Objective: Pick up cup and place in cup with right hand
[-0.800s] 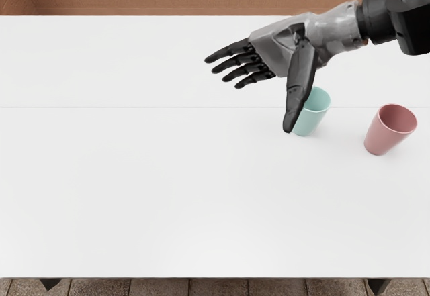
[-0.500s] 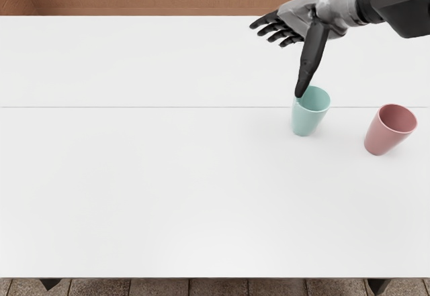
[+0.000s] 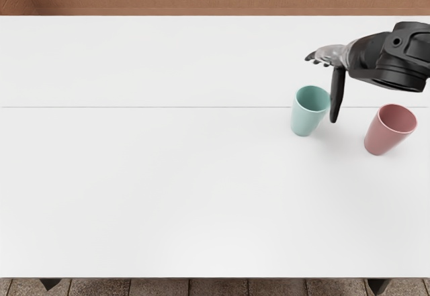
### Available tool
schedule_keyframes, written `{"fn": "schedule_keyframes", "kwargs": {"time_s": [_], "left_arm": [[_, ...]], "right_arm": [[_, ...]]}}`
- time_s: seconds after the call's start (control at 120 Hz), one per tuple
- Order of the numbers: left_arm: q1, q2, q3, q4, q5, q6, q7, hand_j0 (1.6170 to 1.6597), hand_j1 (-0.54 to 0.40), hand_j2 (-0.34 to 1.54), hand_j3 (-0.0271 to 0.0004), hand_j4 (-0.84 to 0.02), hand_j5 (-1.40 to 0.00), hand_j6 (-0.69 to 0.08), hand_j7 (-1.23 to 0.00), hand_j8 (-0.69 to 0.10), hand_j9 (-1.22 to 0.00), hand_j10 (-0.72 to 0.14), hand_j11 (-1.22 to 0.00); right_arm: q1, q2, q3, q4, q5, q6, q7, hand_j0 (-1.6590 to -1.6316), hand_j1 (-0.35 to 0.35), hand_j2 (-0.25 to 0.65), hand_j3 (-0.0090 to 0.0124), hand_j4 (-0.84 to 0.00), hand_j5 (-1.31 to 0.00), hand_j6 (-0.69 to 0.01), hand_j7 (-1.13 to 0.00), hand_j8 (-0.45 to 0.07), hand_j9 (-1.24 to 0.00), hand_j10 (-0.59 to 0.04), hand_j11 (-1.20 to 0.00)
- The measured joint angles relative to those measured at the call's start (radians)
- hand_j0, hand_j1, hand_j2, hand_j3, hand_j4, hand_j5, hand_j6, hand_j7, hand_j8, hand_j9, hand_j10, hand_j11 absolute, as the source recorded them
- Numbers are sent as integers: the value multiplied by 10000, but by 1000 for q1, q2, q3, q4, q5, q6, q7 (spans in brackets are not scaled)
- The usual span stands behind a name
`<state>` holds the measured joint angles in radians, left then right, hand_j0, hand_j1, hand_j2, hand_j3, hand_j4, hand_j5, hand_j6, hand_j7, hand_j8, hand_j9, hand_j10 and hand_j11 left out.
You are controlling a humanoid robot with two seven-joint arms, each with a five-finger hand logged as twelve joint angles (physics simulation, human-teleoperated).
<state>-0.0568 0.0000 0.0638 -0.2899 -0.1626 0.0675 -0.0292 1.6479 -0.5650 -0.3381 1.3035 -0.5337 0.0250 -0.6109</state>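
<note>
From where I'm standing, the change is all in the arm: the right robot hand has swung back from beyond the teal cup towards the side where its own arm comes in, and it has turned so that the fingers now look foreshortened. Its thumb, which hung over the teal cup's rim half a second ago, now points down on the other side, between that cup and the pink cup. The thumb looks very near the teal rim, though I can't tell from here whether they touch

The robot hand is wide, fingers stretched out and thumb well away from them, with nothing in its grasp. Neither cup has shifted in all this; both stand upright on the white surface, mouths up, a little apart, the teal one nearer the hand.

To me this reads as lining up for a grasp, most likely of the teal cup, since the thumb and fingers now seem to be coming round it from above and behind. Nothing has been lifted, so the job is still at its beginning. Next the hand would need to come down around the wall before closing. My worry is that low thumb: a careless sweep could knock the teal cup over, or nudge it into its pink neighbour
</note>
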Motion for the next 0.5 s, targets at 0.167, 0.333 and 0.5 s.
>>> {"fn": "schedule_keyframes", "kwargs": {"time_s": [0.167, 0.333, 0.5], "left_arm": [[0, 0, 0, 0, 0, 0, 0, 16581, 3444, 6, 0, -38, -50, -38, -50, -38, -50, -38, -50], [0, 0, 0, 0, 0, 0, 0, 16581, 3444, 6, 0, -39, -50, -38, -50, -38, -50, -38, -50], [0, 0, 0, 0, 0, 0, 0, 16581, 3444, 6, 0, -38, -50, -38, -50, -38, -50, -38, -50]], "right_arm": [[-36, 13, -3, -30, -2, -86, 0, -16581, -3199, -42, 0, -275, -328, -288, -324, -279, -327, -269, -326], [-78, 62, -5, -43, -1, -138, 0, -16581, -3194, -41, 0, -279, -334, -292, -330, -283, -333, -273, -332], [-104, 134, -6, -104, -1, -163, 0, -16581, -3192, -41, 0, -279, -336, -292, -332, -283, -335, -274, -334]]}}
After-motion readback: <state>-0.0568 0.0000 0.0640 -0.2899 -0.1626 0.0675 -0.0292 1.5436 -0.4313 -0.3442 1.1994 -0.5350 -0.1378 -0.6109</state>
